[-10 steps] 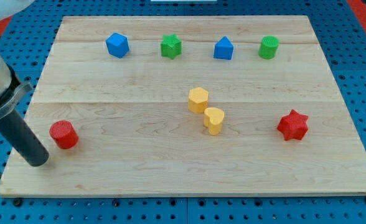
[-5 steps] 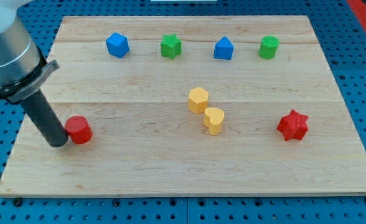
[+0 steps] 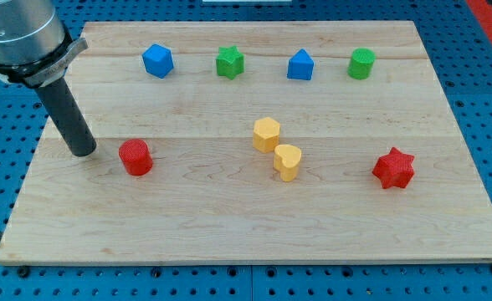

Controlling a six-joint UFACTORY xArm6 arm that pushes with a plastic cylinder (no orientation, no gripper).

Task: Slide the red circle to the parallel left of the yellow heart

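While the red circle lies on the left half of the wooden board, the rod's lower end, my tip, rests on the board just to the left of it, with a narrow strip of bare wood between the two, so they are apart and not touching. The rod slants up and away to the far left, where it joins the grey body of the arm. It carries no fingers at all (only the plain dark rod), so nothing is spread, pressed or pinched.

To the right of the red circle, near the middle of the board, sits the yellow heart, roughly level with the circle and well apart from it. A yellow hexagon stands just beyond the heart, to its far left, touching or nearly so. A red star lies near the right edge. Along the far edge, from left to right, stand a blue cube, a green star, a blue block with a pointed top and a green cylinder.
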